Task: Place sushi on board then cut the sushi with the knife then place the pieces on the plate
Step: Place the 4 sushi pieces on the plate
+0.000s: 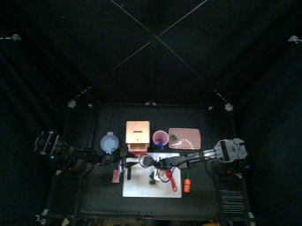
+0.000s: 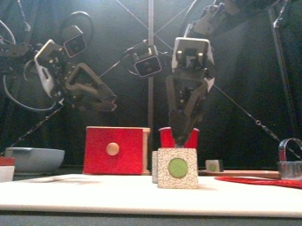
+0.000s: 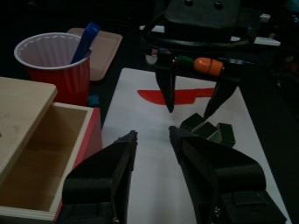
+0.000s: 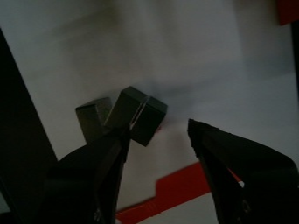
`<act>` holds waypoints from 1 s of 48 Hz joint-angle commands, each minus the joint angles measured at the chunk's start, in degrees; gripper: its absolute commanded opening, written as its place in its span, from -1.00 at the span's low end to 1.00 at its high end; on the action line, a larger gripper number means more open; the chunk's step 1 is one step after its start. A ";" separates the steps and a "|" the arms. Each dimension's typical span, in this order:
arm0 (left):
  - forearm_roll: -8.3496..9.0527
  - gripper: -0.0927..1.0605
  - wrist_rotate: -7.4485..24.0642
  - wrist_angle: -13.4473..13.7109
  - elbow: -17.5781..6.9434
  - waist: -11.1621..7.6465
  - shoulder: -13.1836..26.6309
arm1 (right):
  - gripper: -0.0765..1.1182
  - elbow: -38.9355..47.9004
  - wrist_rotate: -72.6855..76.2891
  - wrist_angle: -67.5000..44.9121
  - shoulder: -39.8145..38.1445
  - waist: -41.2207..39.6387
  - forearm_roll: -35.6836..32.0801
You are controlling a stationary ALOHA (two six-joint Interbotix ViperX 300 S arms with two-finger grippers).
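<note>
Sushi roll (image 2: pixel 177 168): on cutting board (image 3: pixel 138 118), near centre. Wooden box (image 2: pixel 116 150) behind board; bowl (image 2: pixel 33 159) left of box; cup (image 3: pixel 56 63), then tray (image 1: pixel 185 137), to its right.

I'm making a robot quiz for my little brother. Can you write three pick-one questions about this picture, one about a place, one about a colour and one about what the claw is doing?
1. Where is the sushi?
A on the floor
B on the white board
C up in the air

2. What colour is the knife standing in the red cup?
A blue
B green
C yellow

3. How is the right claw?
A shut on the red cup
B shut on the sushi
C open

Answers:
1 B, the dark green blocks rest on the board's white surface.
2 A, a blue knife sticks up out of the cup.
3 C, a clear gap shows between its two jaws.
</note>
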 commanded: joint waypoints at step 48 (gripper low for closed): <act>-0.18 0.48 -0.18 -0.18 0.18 -0.44 -0.18 | 0.61 -1.32 0.18 -0.62 2.90 -0.53 1.58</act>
